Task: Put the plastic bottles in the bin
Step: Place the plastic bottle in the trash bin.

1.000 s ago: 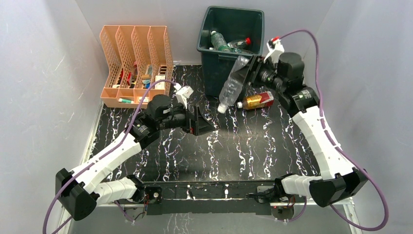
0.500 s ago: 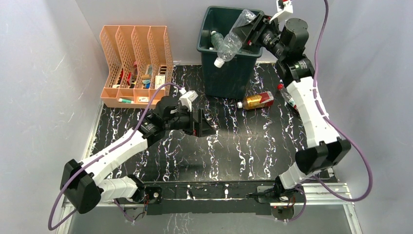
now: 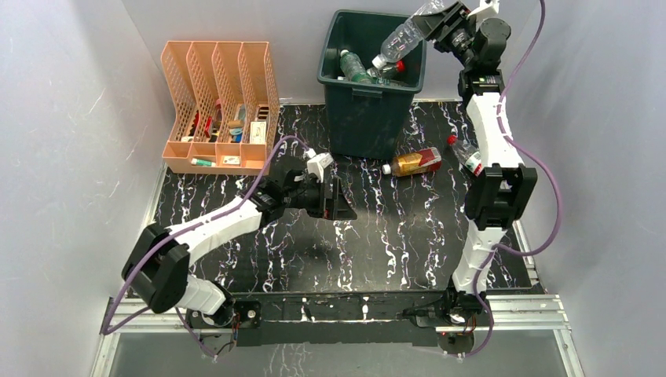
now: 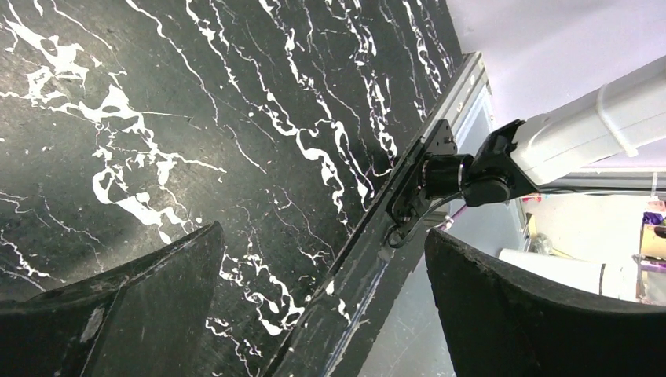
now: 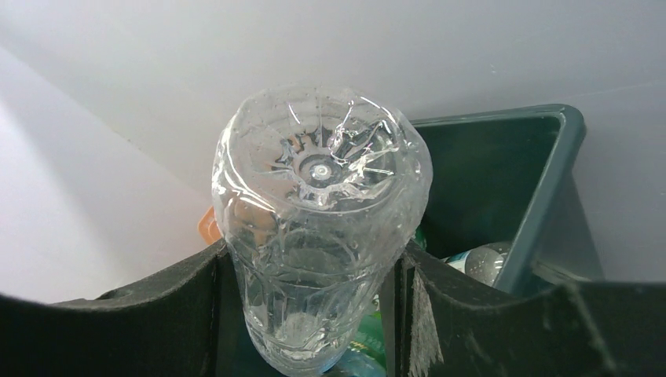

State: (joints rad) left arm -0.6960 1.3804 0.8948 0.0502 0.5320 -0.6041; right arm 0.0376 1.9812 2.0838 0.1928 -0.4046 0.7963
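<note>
My right gripper [image 3: 438, 19] is shut on a clear plastic bottle [image 3: 402, 36], held high over the back right corner of the dark green bin [image 3: 367, 118], cap end slanting down toward the opening. The right wrist view looks along this bottle [image 5: 318, 228], squeezed between both pads, with the bin's inside wall [image 5: 534, 181] below it. A few bottles [image 3: 357, 67] lie inside the bin. An orange bottle [image 3: 415, 162] and a red-capped bottle [image 3: 468, 156] lie on the table right of the bin. My left gripper [image 3: 339, 203] hangs open and empty over the table's middle; the left wrist view shows its wide-apart fingers [image 4: 118, 314].
A peach slotted organizer [image 3: 220, 102] with small items stands at the back left. The black marbled table [image 3: 377, 236] ends at a metal rail along the near edge, where the right arm's base [image 4: 471, 169] is bolted.
The right arm has swung the clear bottle up from beside the bin's front to above its back right corner. The left arm has reached a little further right, still open.
</note>
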